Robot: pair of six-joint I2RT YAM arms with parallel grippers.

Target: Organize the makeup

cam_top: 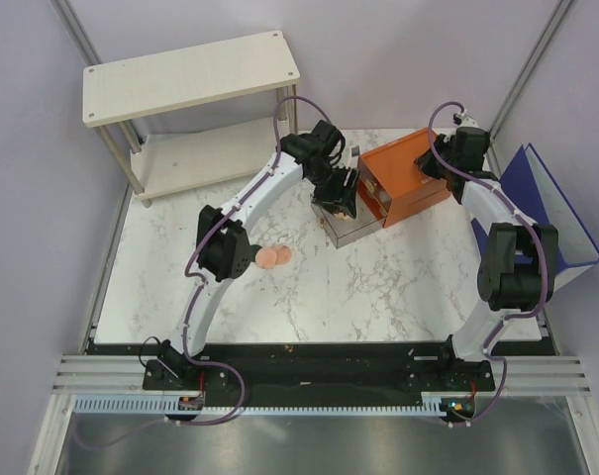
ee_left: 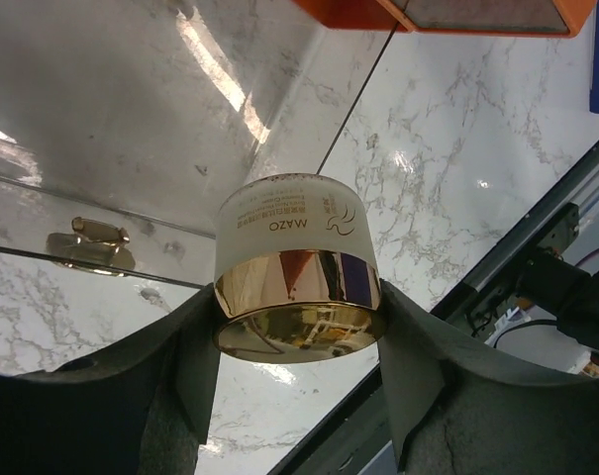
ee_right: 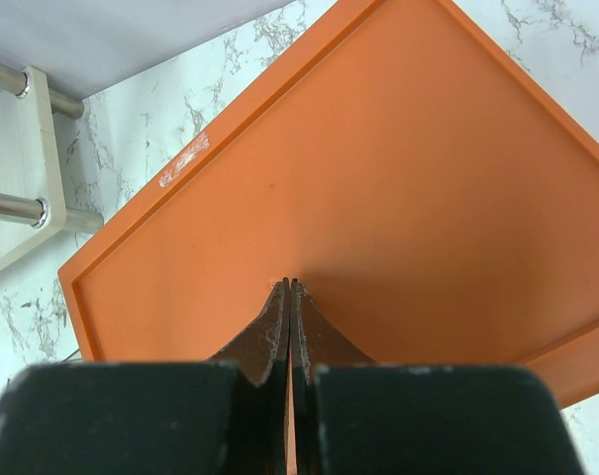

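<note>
Left jaws grasp the gold-rimmed jar (ee_left: 297,262) — right jaws clenched empty over the orange box (ee_right: 398,178)

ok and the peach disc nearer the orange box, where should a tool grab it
By its rim, from straight above. The peach-pink disc lies flat on the marble table, so only its thin edge offers a hold. The other disc seems to sit against one side, so it is probably best to pinch across the near and far edges.
</note>
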